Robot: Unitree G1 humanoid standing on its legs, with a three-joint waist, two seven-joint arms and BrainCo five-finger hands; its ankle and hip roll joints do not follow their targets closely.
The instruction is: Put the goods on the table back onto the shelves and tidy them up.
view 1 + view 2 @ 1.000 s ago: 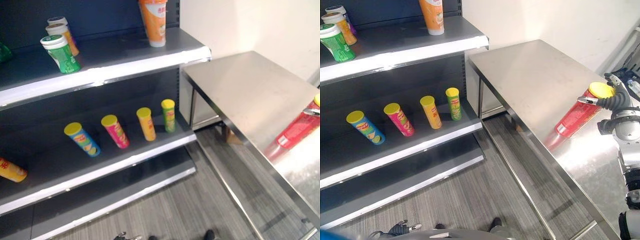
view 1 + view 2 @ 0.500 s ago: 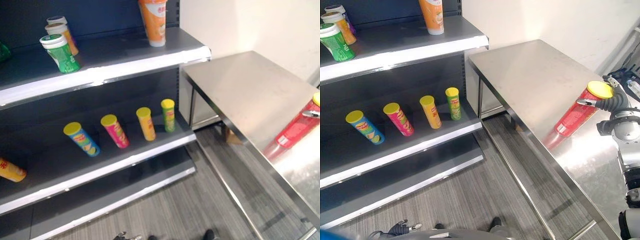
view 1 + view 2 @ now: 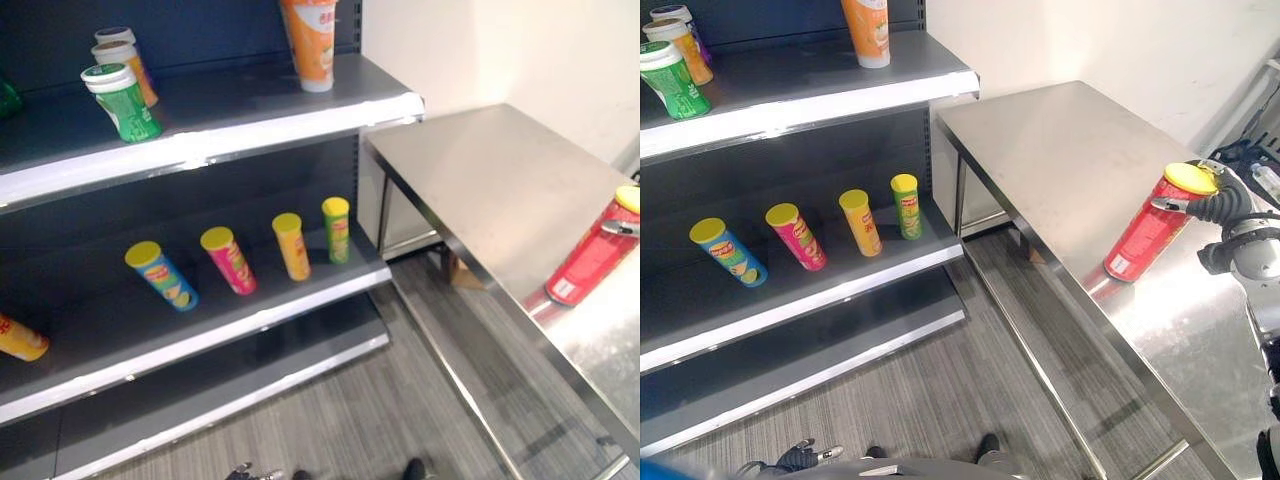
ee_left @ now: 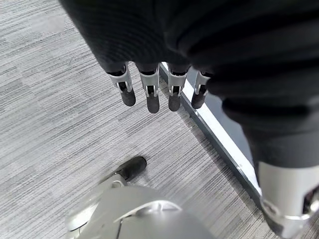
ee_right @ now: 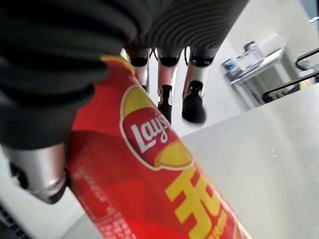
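- right hand [image 3: 1225,205] grips the red can [image 3: 1147,236] near its yellow lid, fingers [image 5: 193,102] curled past the can's far side, thumb on the near side; can upright, its base on the steel table [image 3: 1060,160], well apart from the shelves [image 3: 820,85]
- left hand [image 4: 149,74] hangs over grey floor [image 4: 45,114]; fingers straight, holding nothing
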